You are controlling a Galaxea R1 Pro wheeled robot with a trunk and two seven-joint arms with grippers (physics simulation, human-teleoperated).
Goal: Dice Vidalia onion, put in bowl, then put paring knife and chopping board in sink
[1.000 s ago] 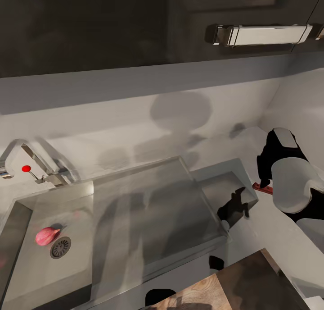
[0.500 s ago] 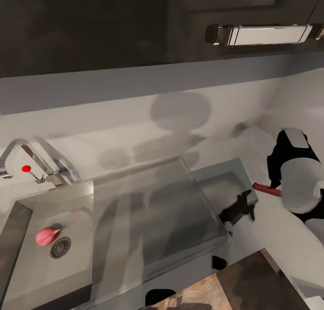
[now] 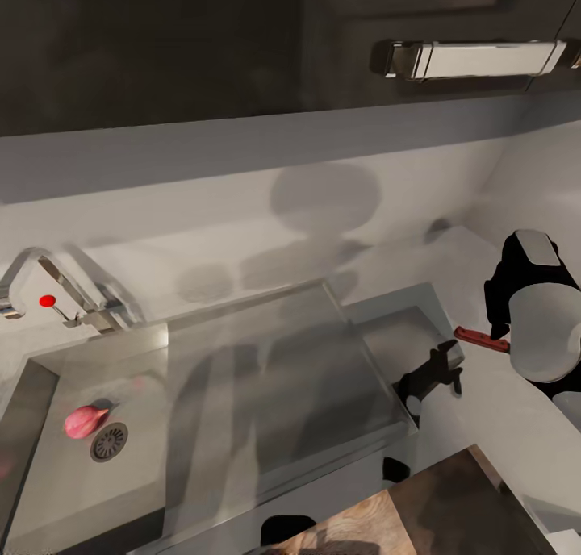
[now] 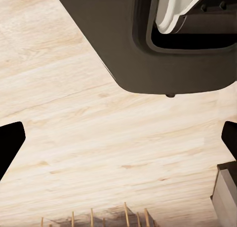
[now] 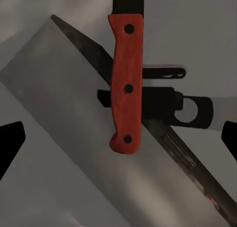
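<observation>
Watching the right gripper (image 5: pixel 118 138) drift toward three o'clock since a second ago, its fingers spread wide over the paring knife (image 5: pixel 124 83), nothing gripped. The Vidalia onion (image 3: pixel 84 421) waits in the sink (image 3: pixel 48 466) at eight o'clock; the knife grab looks imminent.

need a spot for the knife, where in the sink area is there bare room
The steel drainboard between the basin and the countertop is bare. The basin floor is free apart from the onion beside the drain. It is tighter at the drainboard's right corner, where the knife lies under the right pincer.
</observation>
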